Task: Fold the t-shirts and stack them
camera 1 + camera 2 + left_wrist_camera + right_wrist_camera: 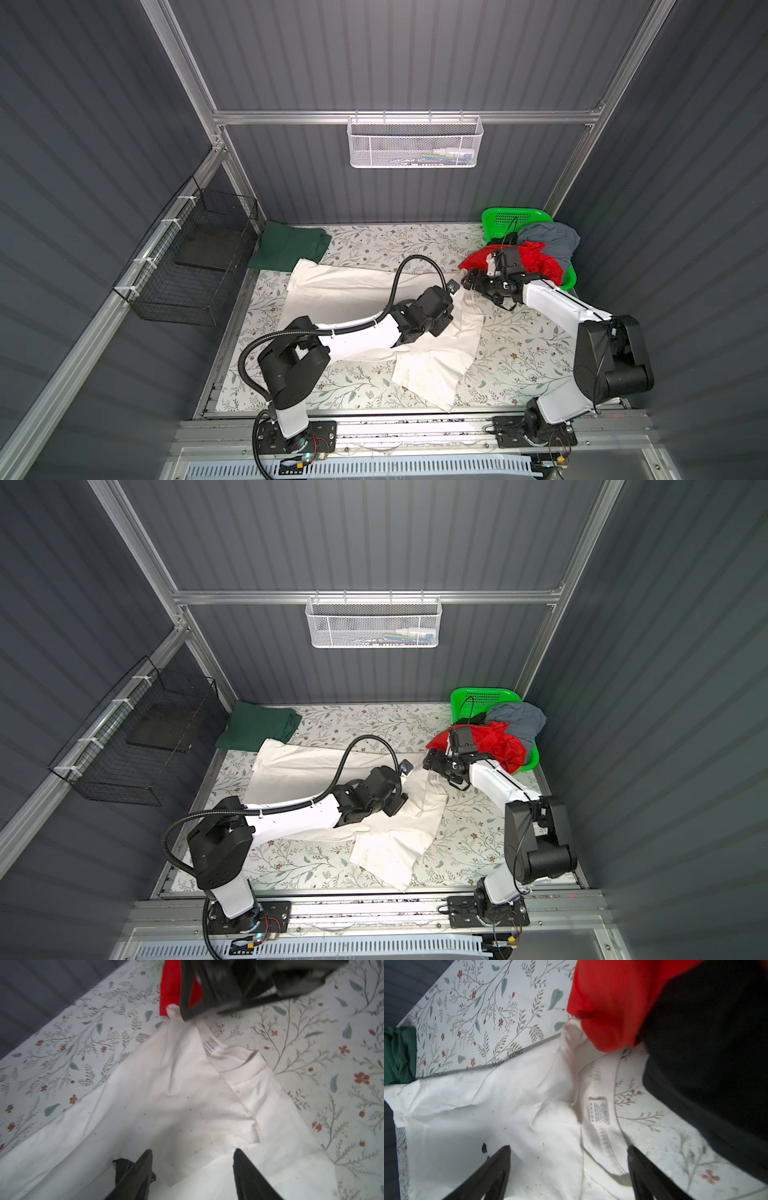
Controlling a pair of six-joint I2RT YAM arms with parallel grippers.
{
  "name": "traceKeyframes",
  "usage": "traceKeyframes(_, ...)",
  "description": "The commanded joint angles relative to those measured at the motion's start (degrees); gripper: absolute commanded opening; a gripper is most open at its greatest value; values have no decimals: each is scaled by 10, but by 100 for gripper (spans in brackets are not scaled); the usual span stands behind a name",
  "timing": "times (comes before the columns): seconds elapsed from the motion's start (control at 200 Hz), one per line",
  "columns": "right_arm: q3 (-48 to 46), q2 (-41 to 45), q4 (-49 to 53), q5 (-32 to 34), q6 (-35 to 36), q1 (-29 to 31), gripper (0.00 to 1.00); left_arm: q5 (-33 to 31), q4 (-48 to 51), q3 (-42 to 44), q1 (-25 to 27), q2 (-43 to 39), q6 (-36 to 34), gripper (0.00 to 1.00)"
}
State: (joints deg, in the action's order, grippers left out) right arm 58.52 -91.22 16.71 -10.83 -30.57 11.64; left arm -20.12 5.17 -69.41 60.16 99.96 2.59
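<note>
No word, brand or number can be read in any view. The only print is on a small white care label (599, 1111) sewn inside the neckband (598, 1076) of the off-white t-shirt (488, 1105), which lies on the floral table cover (471, 1012), across its middle. In the right wrist view the label carries a column of tiny symbols and lines of grey small print, too blurred to make out; in the left wrist view it shows only dark bars
</note>
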Motion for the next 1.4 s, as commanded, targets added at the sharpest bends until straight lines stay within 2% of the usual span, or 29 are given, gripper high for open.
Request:
traceKeyframes(0.0,25,-29,8,-7,7,21,83,-108,14,-2,-2,-25,32,71)
traceKeyframes(0.13,35,-59,4,8,-1,24,74,-154,66,-2,-23,-48,79,81)
traceKeyframes(0.27,48,-86,-1,50,3,24,61,-135,92,33,-77,-97,134,82)
traceKeyframes(0.435,104,-148,19,69,18,17,44,-164,115,62,-113,-132,141,85)
traceKeyframes(0.53,123,-172,20,91,16,11,24,-180,140,70,-131,-146,153,86)
traceKeyframes(0.71,162,-201,27,93,21,-7,0,-166,161,98,-170,-180,187,86)
traceKeyframes(0.985,282,-268,86,128,61,-15,0,-145,190,130,-233,-203,219,86)
traceKeyframes(1.196,378,-329,141,135,72,-38,0,-159,216,137,-247,-219,238,86)
traceKeyframes(1.391,291,-281,86,114,46,-38,1,-164,217,151,-257,-227,240,87)
